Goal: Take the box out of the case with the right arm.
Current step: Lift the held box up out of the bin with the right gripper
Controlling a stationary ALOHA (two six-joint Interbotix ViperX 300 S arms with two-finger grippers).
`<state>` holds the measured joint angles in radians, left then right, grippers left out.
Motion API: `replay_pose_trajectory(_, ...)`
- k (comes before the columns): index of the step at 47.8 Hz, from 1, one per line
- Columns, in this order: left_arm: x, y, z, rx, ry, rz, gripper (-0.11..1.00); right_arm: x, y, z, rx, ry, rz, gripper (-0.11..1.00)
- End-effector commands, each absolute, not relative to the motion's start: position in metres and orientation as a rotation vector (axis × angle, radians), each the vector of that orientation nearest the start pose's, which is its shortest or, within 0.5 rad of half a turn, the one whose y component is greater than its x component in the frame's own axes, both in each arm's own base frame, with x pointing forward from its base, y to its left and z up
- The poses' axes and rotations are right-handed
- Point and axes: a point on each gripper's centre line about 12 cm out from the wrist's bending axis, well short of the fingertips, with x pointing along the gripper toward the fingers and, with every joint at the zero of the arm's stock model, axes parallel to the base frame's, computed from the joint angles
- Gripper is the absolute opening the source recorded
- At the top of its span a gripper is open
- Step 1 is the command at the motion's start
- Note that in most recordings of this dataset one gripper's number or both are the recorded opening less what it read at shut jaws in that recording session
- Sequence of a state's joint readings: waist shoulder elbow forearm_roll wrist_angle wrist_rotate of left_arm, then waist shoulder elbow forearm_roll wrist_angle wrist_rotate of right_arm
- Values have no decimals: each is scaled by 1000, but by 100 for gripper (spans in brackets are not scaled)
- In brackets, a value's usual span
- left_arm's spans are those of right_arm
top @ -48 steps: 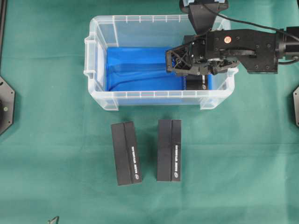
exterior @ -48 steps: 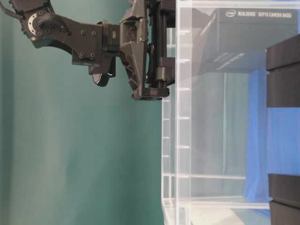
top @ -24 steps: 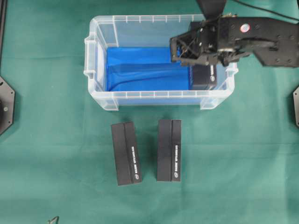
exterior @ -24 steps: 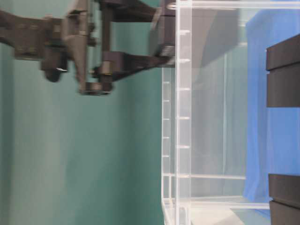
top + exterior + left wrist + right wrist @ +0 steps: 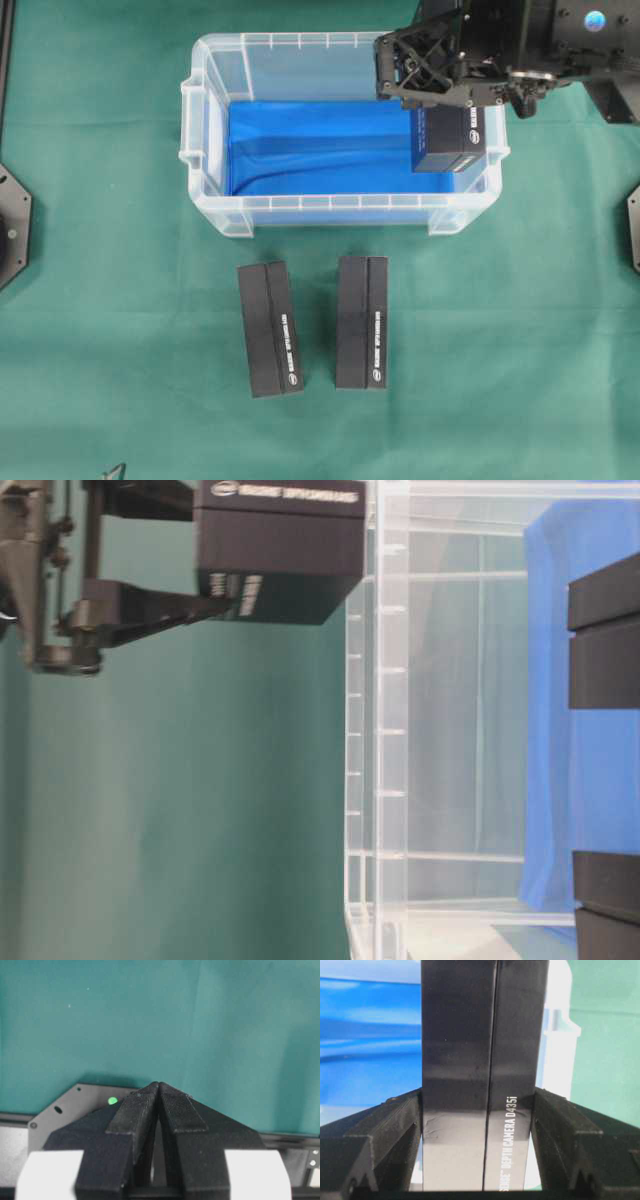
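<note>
Fingers (image 5: 385,1135) of the all-black right gripper (image 5: 479,1150) stood clamped on the two long flanks of the black rectangular cardboard box (image 5: 482,1060), one pad on each side, as I read it from the right wrist view; the box's long axis ran straight out from between them, away from the wrist, printed lettering along its edge. In the table-level view (which shows the scene turned on its side) the box (image 5: 280,550) hung clear of the rim of the clear translucent plastic tub (image 5: 390,730), none of it down inside the walls. From overhead, the box (image 5: 448,140) lay directly below the fingertips, over the tub's (image 5: 300,205) right-hand end and above the bright blue sheet (image 5: 310,145) lining its floor. The right gripper (image 5: 440,75) was thus the one on the box. The left gripper (image 5: 159,1110), seen only through its own wrist camera, had its fingers together over bare green cloth (image 5: 200,1020) and held nothing.

I judged the lift complete in height but not in place: the box was not yet carried beyond the tub's outline. Two more black boxes (image 5: 270,328) (image 5: 362,322) lay flat on the cloth, on the near side of the tub from the fingers, side by side and apart, long axes pointing toward the tub. The coming move, I judged, turned on carrying the held box across the near wall toward them.
</note>
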<state>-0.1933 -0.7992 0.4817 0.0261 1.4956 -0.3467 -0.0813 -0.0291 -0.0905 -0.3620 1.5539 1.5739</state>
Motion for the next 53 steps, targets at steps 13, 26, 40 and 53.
replay_pose_trajectory(13, 156, -26, 367, -175, 1170, 58, 0, 352, -70, 388, 1076, 729, -1312, 65)
replay_pose_trajectory(26, 156, -26, 366, -173, 1170, 61, 0, 352, -70, 389, 1077, 727, -1311, 65)
replay_pose_trajectory(40, 156, -26, 366, -172, 1171, 62, 0, 352, -70, 389, 1074, 730, -1310, 65)
replay_pose_trajectory(53, 156, -26, 366, -173, 1171, 63, 0, 351, -70, 389, 1075, 729, -1310, 65)
